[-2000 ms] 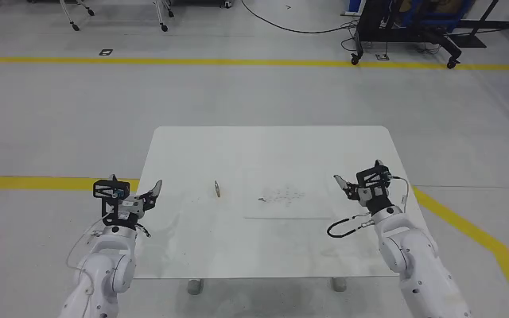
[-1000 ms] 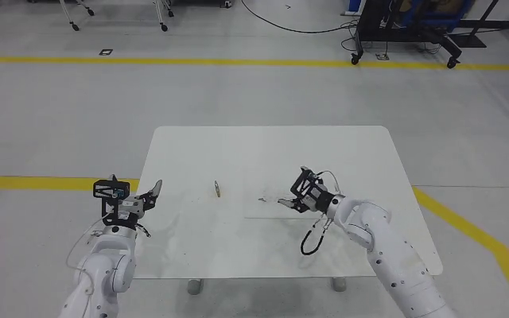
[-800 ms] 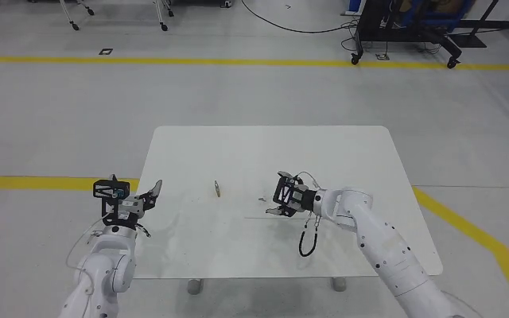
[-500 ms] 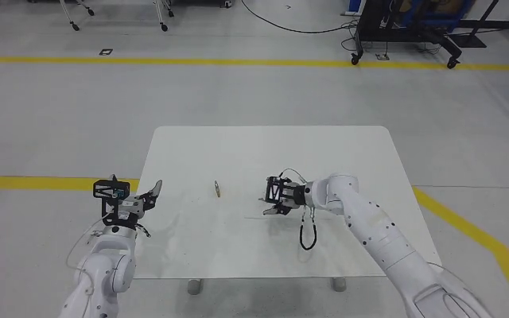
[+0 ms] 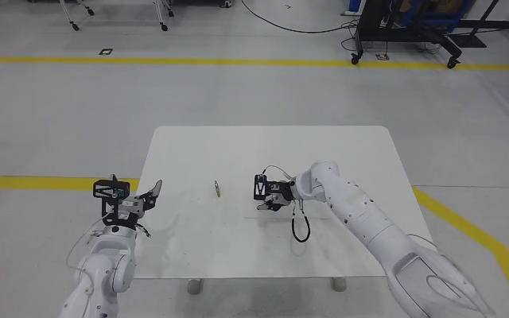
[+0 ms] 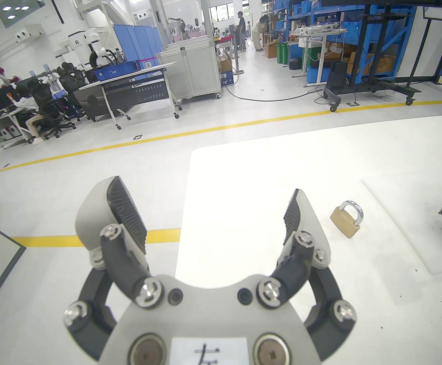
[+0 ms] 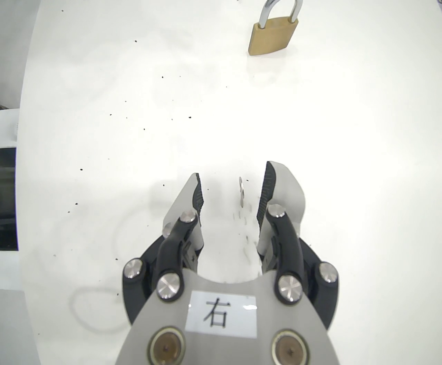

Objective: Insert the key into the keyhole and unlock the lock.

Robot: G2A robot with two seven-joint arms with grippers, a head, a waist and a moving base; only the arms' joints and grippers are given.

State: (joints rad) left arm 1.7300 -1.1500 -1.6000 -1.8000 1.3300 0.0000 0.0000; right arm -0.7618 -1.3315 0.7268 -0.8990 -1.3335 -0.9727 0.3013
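A small brass padlock (image 5: 216,188) (image 6: 346,221) (image 7: 273,32) with a silver shackle lies on the white table (image 5: 238,151), left of centre. A thin silver key (image 7: 242,192) lies on the table between the fingers of my right gripper (image 7: 232,189) (image 5: 261,198), which is open and straddles it just right of the padlock. The key does not touch either pad. My left gripper (image 6: 207,214) (image 5: 151,192) is open and holds nothing at the table's left edge, well away from the padlock.
A thin white mat (image 5: 286,208) lies on the table's middle, with dark specks and scuffs around it. A black cable (image 5: 301,226) loops from the right arm over the table. Yellow floor lines (image 5: 48,182) run past the table.
My right arm has swung from the table's right edge leftward across the table to the key near the padlock. The left arm and the padlock have stayed still.
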